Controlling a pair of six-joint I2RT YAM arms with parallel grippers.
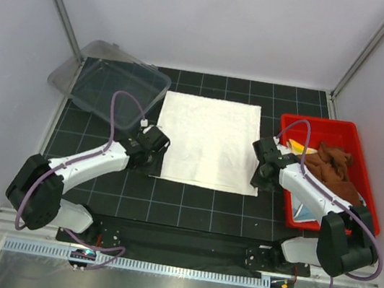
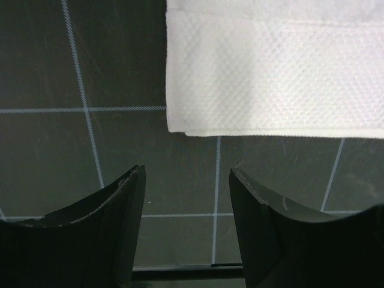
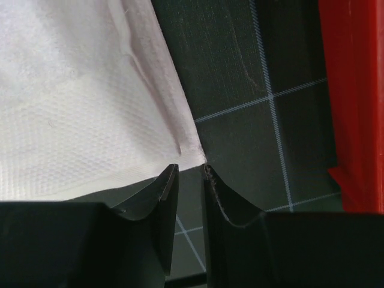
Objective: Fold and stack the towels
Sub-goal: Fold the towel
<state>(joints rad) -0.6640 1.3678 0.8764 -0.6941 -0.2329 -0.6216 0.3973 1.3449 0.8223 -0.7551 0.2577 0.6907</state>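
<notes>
White towel [image 1: 208,141] lies spread flat, centre; brown towel [image 1: 334,170] crumpled in red bin [image 1: 327,124], beside yellow towel [image 1: 298,145].

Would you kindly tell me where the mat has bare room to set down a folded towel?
Free: the mat strip between the white towel and the arm bases; a narrow gap between towel and red bin. Crowded: the towel's near corners, at the left pincer and right pincer.
</notes>
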